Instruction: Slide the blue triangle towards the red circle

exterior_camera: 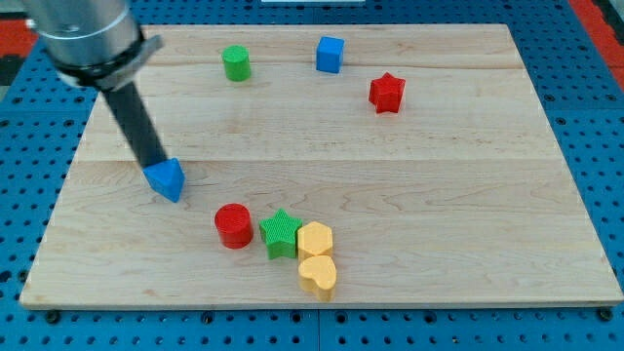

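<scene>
There are no jaws on this arm, so nothing is released, clenched or grasped. It ends in a straight dark rod, and my tip (156,166) rests against the upper left edge of the small blue triangle block (166,179), touching it.

The blue triangle is the landmark here. It lies on the pale wooden board (468,224), toward the view's left. The short red circle block (233,225) sits near it, down and to the view's right, with bare wood between the 2. Just off the red circle's right side is a green star block (281,233), and beyond that are 2 yellow blocks, a yellow hexagon-like block (315,239) and a yellow heart block (318,275), packed together. Far up and to the right of the triangle stand a green cylinder block (235,62), a blue cube block (331,54) and a red star block (387,93), all well apart from it.

Likely risks: the triangle's slanted faces may let it twist or slip off my tip, sending it wide of the red circle. Too long a push may knock the red circle into the green star and disturb the yellow pair.

No brand, label or readable writing shows anywhere.
</scene>
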